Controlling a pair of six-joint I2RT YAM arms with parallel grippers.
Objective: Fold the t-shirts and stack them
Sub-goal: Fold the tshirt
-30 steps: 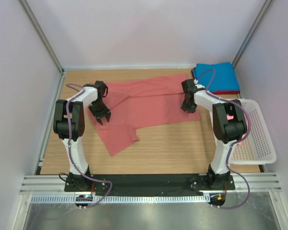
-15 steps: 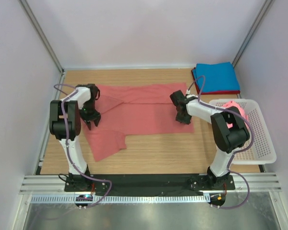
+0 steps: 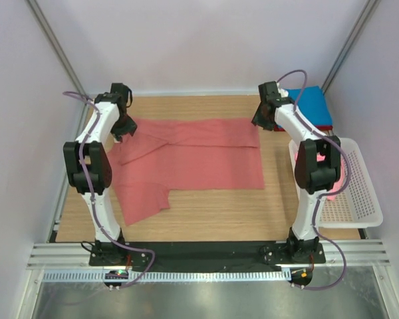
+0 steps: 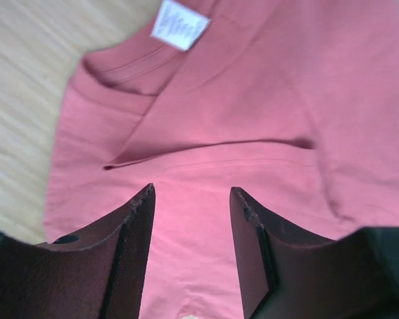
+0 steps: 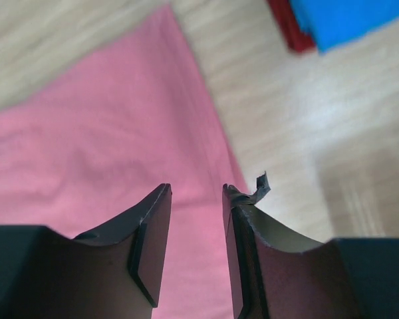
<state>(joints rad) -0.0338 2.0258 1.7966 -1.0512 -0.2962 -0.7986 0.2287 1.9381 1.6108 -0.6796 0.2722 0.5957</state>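
The left pincer (image 4: 191, 199) is open and holds nothing. It hangs just over the neck end of the salmon-red t-shirt (image 3: 193, 153), near the little white label (image 4: 179, 23). The right pincer (image 5: 196, 193) is open too, with nothing in it, over the far right corner of the same shirt. The shirt lies spread out on the wooden surface (image 3: 213, 212) between the two arms. One sleeve (image 3: 143, 199) pokes out toward the near side. Past the right pincer, the blue t-shirt (image 3: 312, 106) lies folded on top of the dark red t-shirt (image 5: 286, 23). The white basket (image 3: 359, 199) sits on the right.

I think the next job is to grab the two far corners. The cloth is soft and doubled over by the neck, so a pincer could pinch just one layer, or miss. If one arm pulls first, the shirt may slide and fold crooked. The right arm is near the stack and could bump it.
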